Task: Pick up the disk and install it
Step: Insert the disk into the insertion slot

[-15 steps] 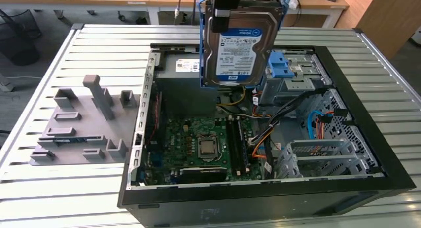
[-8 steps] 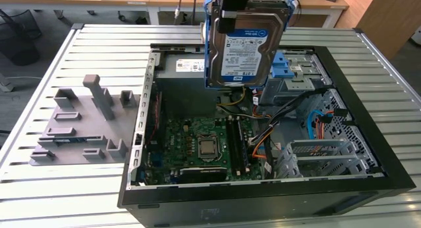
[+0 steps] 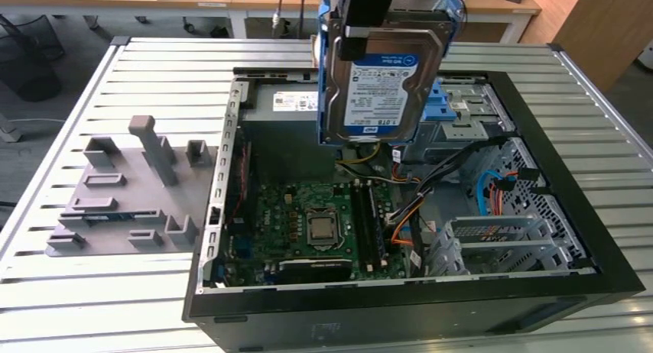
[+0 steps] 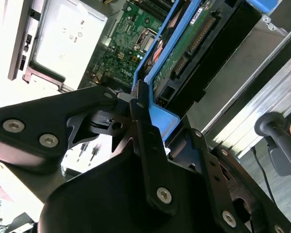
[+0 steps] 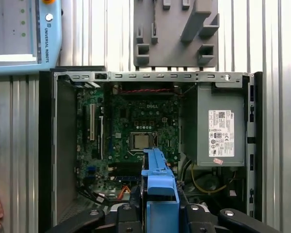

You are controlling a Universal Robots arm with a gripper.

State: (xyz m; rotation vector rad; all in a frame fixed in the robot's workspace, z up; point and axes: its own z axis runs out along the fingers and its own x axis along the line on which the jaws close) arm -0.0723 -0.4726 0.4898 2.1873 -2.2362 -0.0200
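The gripper (image 3: 359, 34) is pinching the disk (image 3: 380, 85) by its top edge, fingers closed on the blue bracket. The drive is hanging straight down below them, long axis vertical, in mid-air over the open computer case (image 3: 408, 311) — not seated in anything.

The arm enters from the top of the exterior view, with its gripper (image 3: 365, 34) pointing straight down over the worktop (image 3: 112, 292). It is nearer the far edge than the near one, and about midway between the edges at the exterior view's left and right. The gripper hangs raised, well clear of the worktop surface. Its black fingers (image 4: 148, 145) are clamped on the upper end of the disk (image 3: 383, 85), which hangs upright beneath them. In both wrist views the fingers press on either side of the disk's blue bracket (image 5: 160, 187). The gripper's linkage bars and bolted body spread out behind them.
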